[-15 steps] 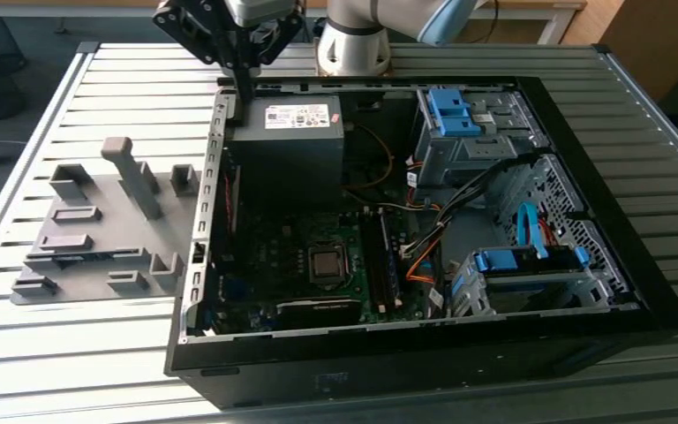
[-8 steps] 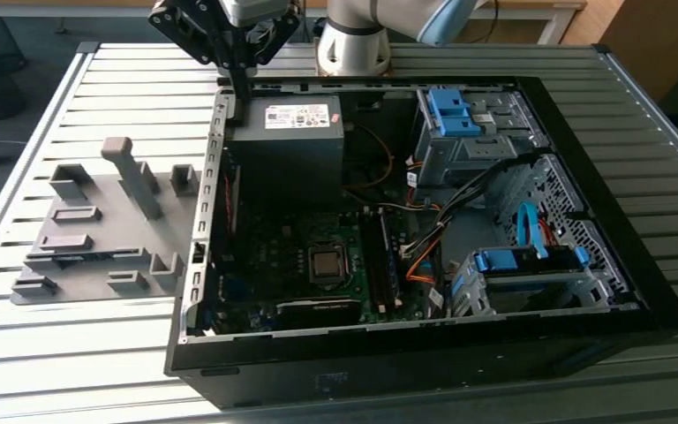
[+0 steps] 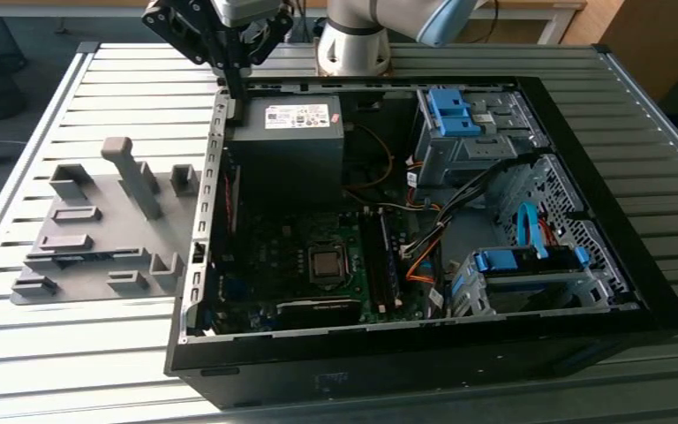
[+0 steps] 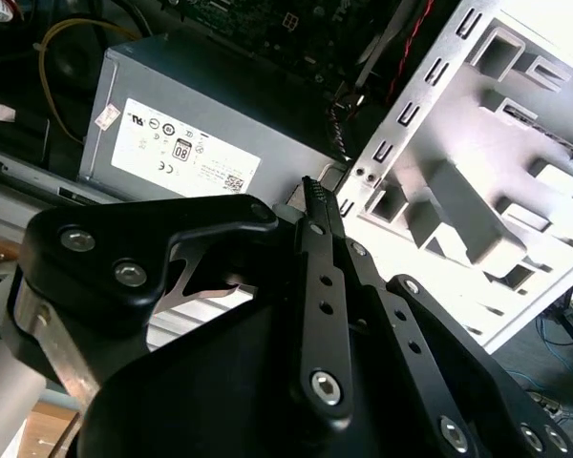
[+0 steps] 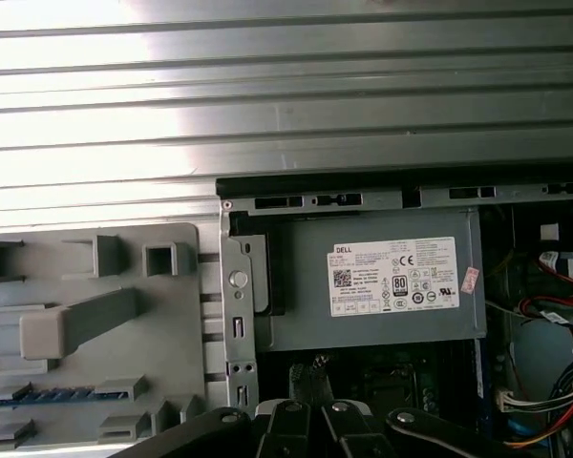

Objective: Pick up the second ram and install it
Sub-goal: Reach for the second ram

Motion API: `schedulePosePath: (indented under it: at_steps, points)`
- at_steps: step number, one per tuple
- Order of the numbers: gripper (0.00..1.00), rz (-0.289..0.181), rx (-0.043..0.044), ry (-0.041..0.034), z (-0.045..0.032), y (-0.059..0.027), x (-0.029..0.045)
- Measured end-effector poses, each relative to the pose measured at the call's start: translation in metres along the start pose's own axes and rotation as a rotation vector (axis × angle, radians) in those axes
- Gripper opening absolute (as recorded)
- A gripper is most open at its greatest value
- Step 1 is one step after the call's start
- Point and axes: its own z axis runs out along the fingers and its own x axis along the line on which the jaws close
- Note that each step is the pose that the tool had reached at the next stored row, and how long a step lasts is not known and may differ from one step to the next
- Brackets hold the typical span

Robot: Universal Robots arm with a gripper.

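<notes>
My gripper (image 3: 236, 110) hangs over the wall of the open computer case (image 3: 351, 367), its fingers pressed together on nothing. Inside sits the grey power supply (image 5: 382, 315) with a white label (image 5: 393, 277) (small print and marks). The second ram (image 5: 62, 393), a blue-green stick, lies flat in a slot of the grey fixture (image 5: 172, 324), outside the case.

One robot arm (image 3: 369, 35) carries one gripper (image 3: 236, 88). One slatted metal table (image 3: 68, 353) bears one open computer case (image 3: 621, 291) and one grey fixture plate (image 3: 103, 221). The case holds one power supply (image 3: 286, 155) with one pale label (image 3: 301, 117), one processor socket (image 3: 326, 262) and two blue drive brackets (image 3: 451, 110) (image 3: 516, 261). One tall post (image 3: 137, 177) rises from the plate, and in the first wrist view one blue-green ram stick (image 5: 67, 393) lies in it.
</notes>
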Motion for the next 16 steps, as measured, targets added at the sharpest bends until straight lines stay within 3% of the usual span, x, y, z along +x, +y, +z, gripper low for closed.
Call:
schedulePosePath:
  at_steps: [8, 16]
  points:
    - [0.11, 0.000, 0.0000, -0.0001, -0.0002, -0.0007, 0.0087]
    - [0.11, 0.000, 0.0000, -0.0001, -0.0005, -0.0018, 0.0240]
